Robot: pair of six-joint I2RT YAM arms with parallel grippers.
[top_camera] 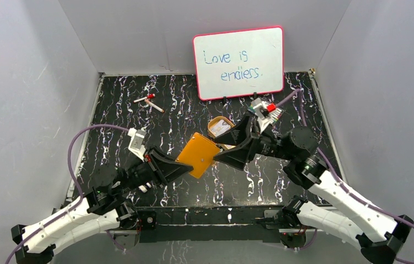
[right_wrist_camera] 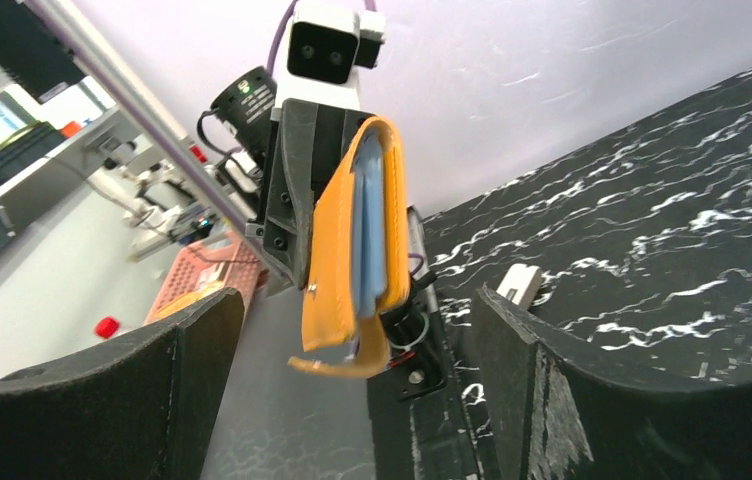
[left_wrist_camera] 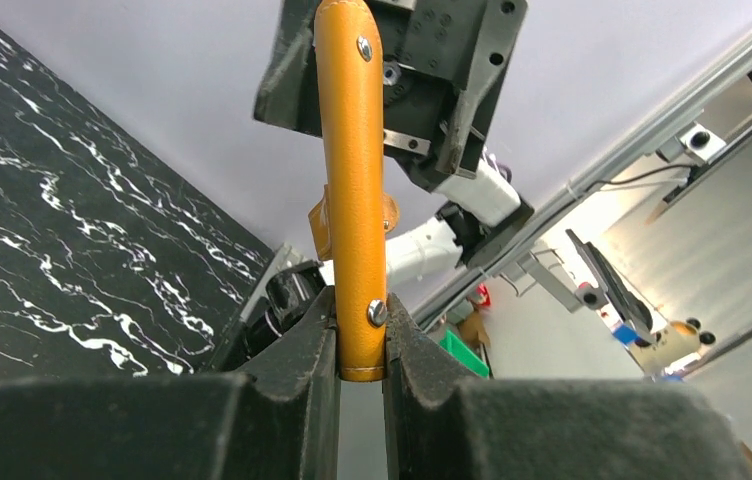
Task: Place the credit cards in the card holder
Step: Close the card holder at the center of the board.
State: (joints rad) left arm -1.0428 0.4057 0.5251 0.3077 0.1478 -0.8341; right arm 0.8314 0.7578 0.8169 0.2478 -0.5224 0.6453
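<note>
Above the middle of the surface (top_camera: 282, 181), the left hand (left_wrist_camera: 360, 340) grips the card holder (left_wrist_camera: 352, 190), the right hand (right_wrist_camera: 347, 320) is open, and the cards do not look in yet.

Your top view looks down from behind; your wrist views face each other, close on the card holder (left_wrist_camera: 353, 200).

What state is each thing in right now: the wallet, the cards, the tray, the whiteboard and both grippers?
wallet: held up off the table, slightly ajar.
left gripper: shut on the wallet.
right gripper: open, holding nothing, facing the wallet.
tray: on the table, something pale inside.
cards: apparently lying in the tray, not in the wallet.
whiteboard: upright, written on.
</note>
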